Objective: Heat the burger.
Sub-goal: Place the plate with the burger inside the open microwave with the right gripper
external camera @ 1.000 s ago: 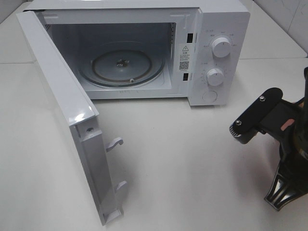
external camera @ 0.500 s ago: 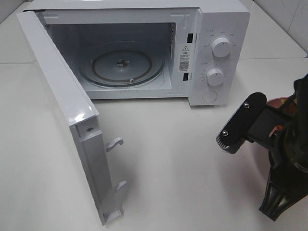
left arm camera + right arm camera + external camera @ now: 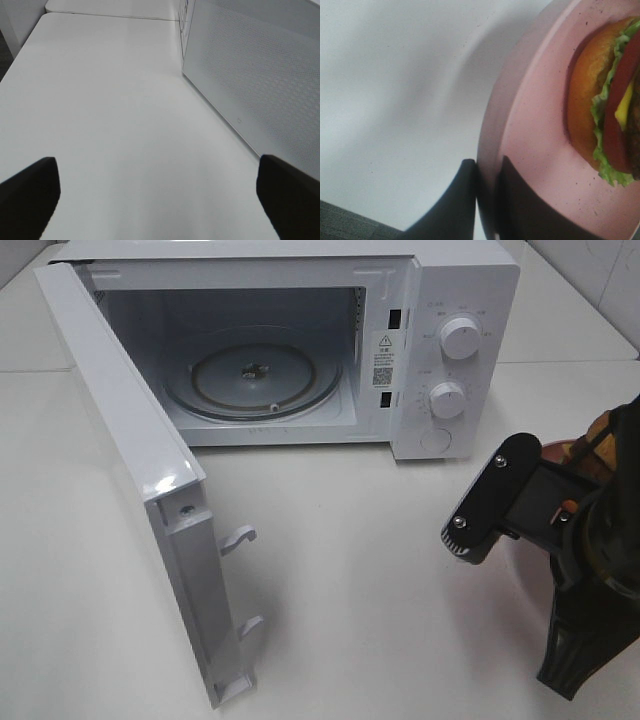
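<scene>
You've swung your right arm (image 3: 497, 508) leftward from the edge of the table (image 3: 350, 570) toward the microwave (image 3: 450, 280), so more of the pink plate (image 3: 556, 449) and burger (image 3: 601, 428) now shows.

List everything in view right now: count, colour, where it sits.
microwave: 1, white, back of the table, door swung open
turntable: 1, clear glass, inside the microwave, nothing on it
knobs: 2, white, one above the other on the microwave's right panel
plate: 1, pink, right of the microwave, held at its rim
burger: 1, golden-brown bun with lettuce, tomato, cheese, on the plate
table: 1, white, under everything
left gripper: 1, black, open, over the table beside the door's outer face
right gripper: 1, black, shut on the plate's rim
</scene>
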Action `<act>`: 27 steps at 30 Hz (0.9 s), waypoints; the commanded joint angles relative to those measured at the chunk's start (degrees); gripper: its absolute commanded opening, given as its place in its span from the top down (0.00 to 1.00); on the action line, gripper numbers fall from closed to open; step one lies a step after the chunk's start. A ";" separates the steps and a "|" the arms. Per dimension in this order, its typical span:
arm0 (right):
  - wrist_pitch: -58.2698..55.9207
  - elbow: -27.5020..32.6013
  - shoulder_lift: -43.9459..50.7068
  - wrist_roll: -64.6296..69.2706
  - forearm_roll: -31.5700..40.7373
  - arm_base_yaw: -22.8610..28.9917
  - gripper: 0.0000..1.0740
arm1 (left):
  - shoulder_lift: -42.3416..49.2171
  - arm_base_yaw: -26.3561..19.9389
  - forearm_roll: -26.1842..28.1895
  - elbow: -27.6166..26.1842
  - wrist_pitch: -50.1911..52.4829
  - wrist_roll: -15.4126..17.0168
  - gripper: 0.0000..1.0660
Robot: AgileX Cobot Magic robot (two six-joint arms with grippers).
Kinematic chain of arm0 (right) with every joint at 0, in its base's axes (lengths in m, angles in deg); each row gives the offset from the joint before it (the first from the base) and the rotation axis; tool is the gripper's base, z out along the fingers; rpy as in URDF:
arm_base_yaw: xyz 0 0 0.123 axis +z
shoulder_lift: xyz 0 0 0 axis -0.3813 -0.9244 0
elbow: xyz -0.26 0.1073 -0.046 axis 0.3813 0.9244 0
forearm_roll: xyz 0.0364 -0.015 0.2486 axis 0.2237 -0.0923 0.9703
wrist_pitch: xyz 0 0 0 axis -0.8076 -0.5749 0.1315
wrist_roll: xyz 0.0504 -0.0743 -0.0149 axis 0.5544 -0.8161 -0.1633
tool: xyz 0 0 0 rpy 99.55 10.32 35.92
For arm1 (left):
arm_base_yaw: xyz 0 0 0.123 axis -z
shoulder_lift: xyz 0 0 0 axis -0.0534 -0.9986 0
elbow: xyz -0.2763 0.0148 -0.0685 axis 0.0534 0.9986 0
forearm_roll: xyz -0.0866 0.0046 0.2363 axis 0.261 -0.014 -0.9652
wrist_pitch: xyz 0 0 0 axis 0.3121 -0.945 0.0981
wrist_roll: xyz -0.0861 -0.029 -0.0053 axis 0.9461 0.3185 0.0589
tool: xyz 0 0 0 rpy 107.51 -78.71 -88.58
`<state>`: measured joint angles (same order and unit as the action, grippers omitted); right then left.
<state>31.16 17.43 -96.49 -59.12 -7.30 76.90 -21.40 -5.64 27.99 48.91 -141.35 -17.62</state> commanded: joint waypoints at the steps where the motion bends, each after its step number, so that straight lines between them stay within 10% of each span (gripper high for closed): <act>1: -1.09 0.06 0.57 -0.46 -3.55 1.38 0.98 | 0.74 0.40 -0.11 0.11 0.92 0.00 0.06; 27: 9.40 0.06 0.57 -13.58 -8.71 9.00 0.96 | 0.74 0.40 -0.11 0.11 0.92 0.00 0.06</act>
<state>40.56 17.43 -96.49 -71.55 -11.83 85.84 -21.40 -5.64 27.99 48.91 -141.35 -17.62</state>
